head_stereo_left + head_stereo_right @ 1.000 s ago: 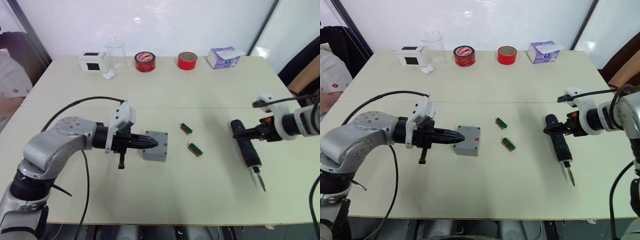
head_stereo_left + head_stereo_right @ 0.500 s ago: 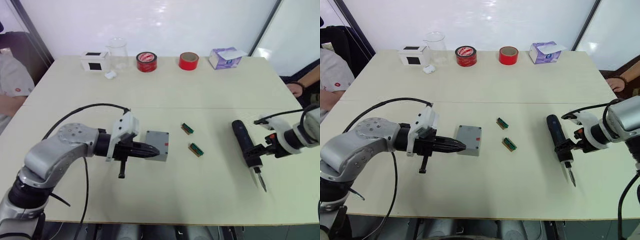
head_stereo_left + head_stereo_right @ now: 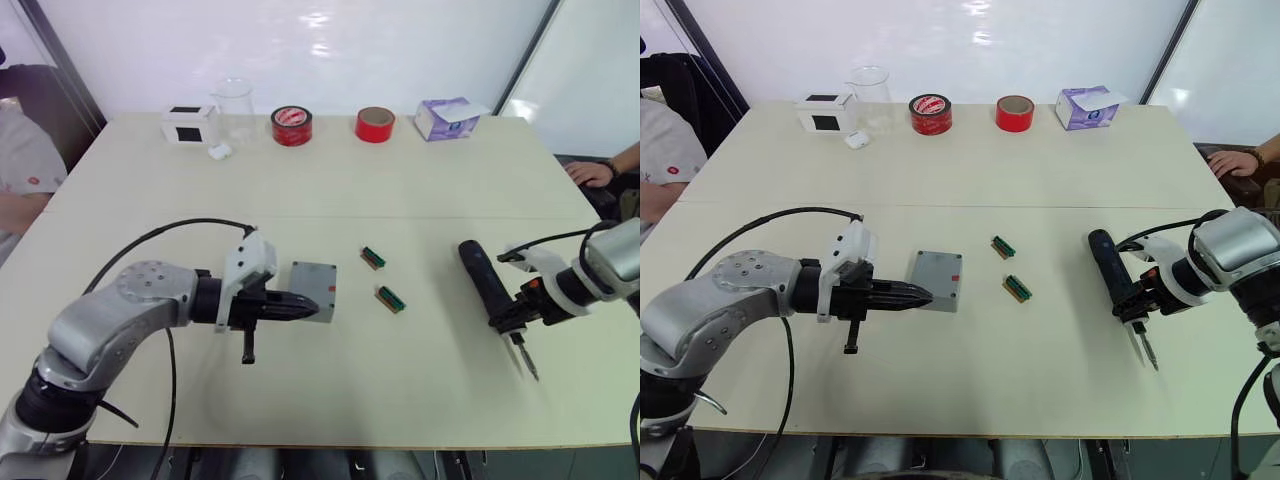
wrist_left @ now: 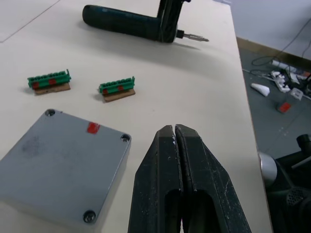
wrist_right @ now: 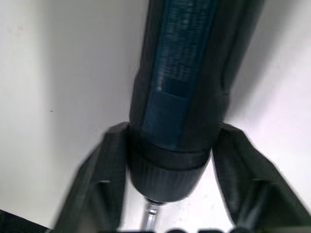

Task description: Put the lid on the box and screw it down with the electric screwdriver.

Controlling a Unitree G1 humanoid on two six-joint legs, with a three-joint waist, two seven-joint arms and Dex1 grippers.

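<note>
- Black fingers of the left gripper (image 4: 175, 141) are pressed together on nothing, their tips just beside the near edge of the lid (image 3: 936, 279); since a second ago they have come slightly lower.
- Gray and square, the lid sits on the box, red mark up, screw holes at its corners, so the capping step looks done.
- Two small green connectors (image 3: 1010, 267) lie between the box and the tool.
- On the right, the right gripper (image 5: 160, 194) now straddles the electric screwdriver (image 3: 1118, 283) near its bit end, fingers on both sides of the barrel; a second ago it was open near the butt end. The tool still lies on the table (image 3: 1040, 170), so driving has not begun.
</note>
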